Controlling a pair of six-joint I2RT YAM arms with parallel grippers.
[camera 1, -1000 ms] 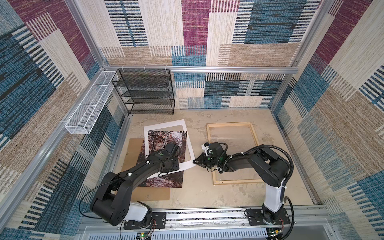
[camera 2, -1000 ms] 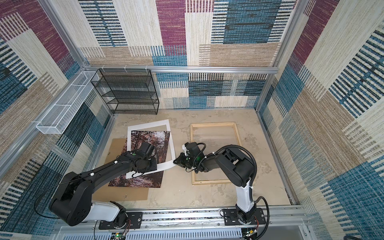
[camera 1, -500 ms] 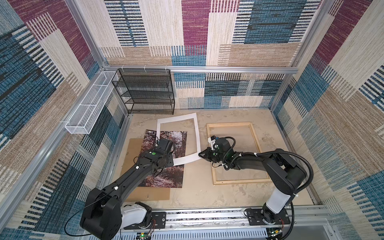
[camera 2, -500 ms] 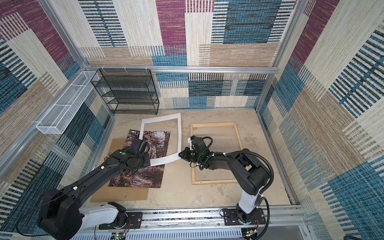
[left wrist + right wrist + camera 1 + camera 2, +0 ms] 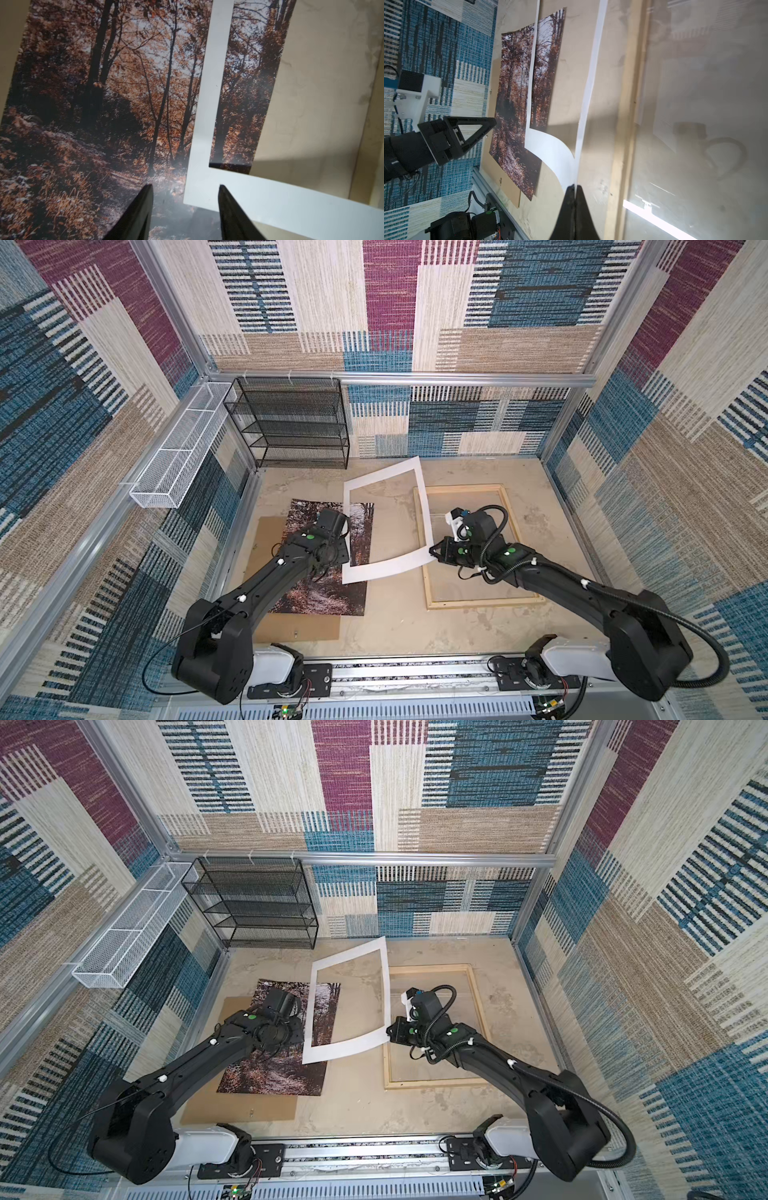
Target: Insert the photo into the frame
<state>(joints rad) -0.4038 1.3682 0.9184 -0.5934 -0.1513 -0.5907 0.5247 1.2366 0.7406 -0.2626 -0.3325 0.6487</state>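
One photo (image 5: 328,593) (treetops toward rear), lengthwise front-to-back, right hand (image 5: 574,186) pinching mat (image 5: 382,569), left hand (image 5: 185,186) parted

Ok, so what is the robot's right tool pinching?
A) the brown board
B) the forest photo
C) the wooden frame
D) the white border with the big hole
D: the right tool is shut on a corner of the white border, which curls up toward it, while the photo lies flat on the brown board.
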